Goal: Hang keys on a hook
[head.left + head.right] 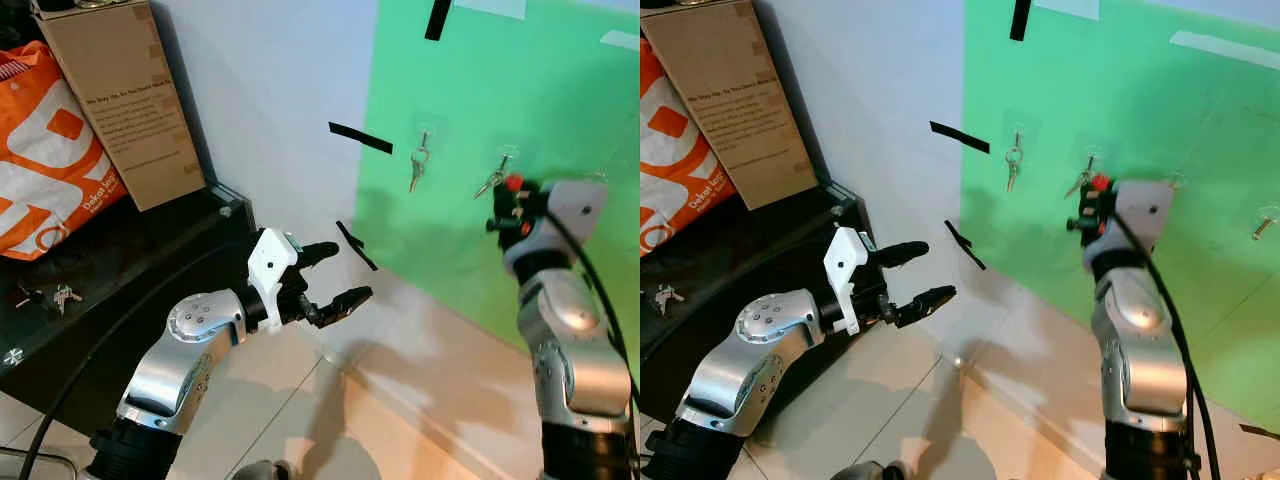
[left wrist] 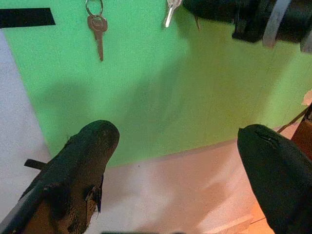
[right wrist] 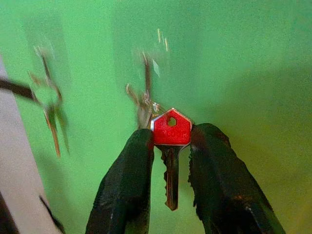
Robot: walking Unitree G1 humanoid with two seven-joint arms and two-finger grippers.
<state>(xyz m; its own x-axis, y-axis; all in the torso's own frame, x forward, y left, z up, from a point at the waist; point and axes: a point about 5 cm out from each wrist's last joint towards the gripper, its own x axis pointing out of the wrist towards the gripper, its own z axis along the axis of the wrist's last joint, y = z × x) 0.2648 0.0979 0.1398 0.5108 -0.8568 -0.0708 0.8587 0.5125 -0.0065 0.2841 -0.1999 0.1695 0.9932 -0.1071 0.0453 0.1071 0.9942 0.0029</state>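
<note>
Reaching forward at the left, the left gripper (image 1: pixel 329 276) hovers spread wide and empty before the white wall, low beside the green panel (image 1: pixel 560 200). Farther right, one key set (image 1: pixel 418 163) hangs on a hook. Rightmost, the right gripper (image 3: pixel 168 146) pinches a red-headed key (image 3: pixel 170 141) against the panel, its ring up at a clear hook (image 1: pixel 503 160).

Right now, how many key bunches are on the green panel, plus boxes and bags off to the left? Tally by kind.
Key bunches on the green panel: 2 (left bunch; middle bunch, pinched by the right hand)
Cardboard box: 1
Orange bag: 1
Total: 4
</note>
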